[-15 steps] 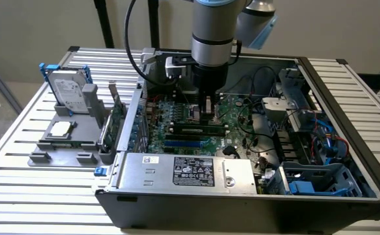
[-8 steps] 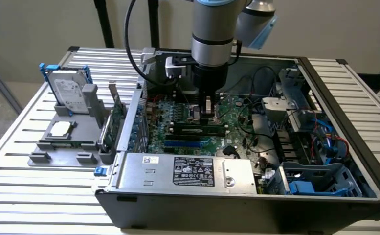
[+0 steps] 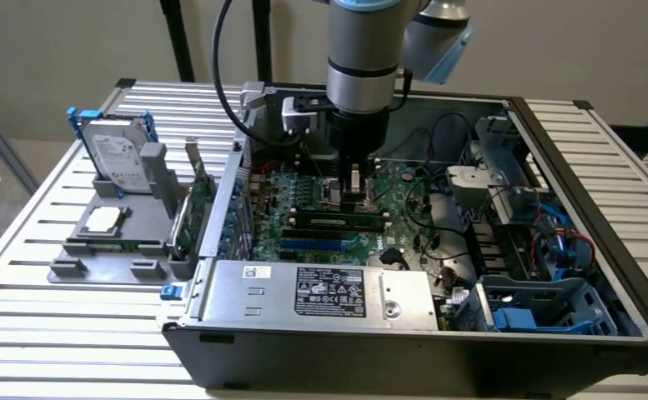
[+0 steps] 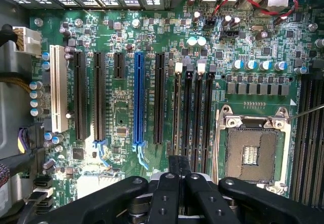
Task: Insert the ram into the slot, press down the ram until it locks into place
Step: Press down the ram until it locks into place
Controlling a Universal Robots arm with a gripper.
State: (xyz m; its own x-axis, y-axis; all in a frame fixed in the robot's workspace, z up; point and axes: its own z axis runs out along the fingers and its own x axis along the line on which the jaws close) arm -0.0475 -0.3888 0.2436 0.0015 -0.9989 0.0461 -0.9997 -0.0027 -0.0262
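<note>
Since the two black fingers [image 4: 167,193] sit drawn in almost against each other, the gripper [image 4: 179,171] reads as clenched, and nothing is nipped between the pads. In the exterior view the gripper [image 3: 354,193] hangs straight down from the arm inside the open computer case [image 3: 413,358], tips low over the motherboard. At about 7 o'clock from the tips, just beside them, the ram [image 3: 329,222] appears to stand on edge in the bank of memory slots [image 3: 301,228], running across the board; contact between tips and ram cannot be judged. The wrist view looks along those memory slots [image 4: 190,112], four parallel black strips, two with white end clips, directly ahead of the fingers. A blue slot [image 4: 139,100] lies parallel to them on one side and the square silver processor socket [image 4: 251,150] on the other. In the exterior view the blue slot [image 3: 314,245] is at 6 o'clock from the ram, with the power supply [image 3: 318,290] beyond it. Outside the case, at 9 o'clock, a grey tray [image 3: 101,267] on the slatted table [image 3: 34,333] carries a hard drive [image 3: 118,158] and an upright expansion card [image 3: 198,208].
</note>
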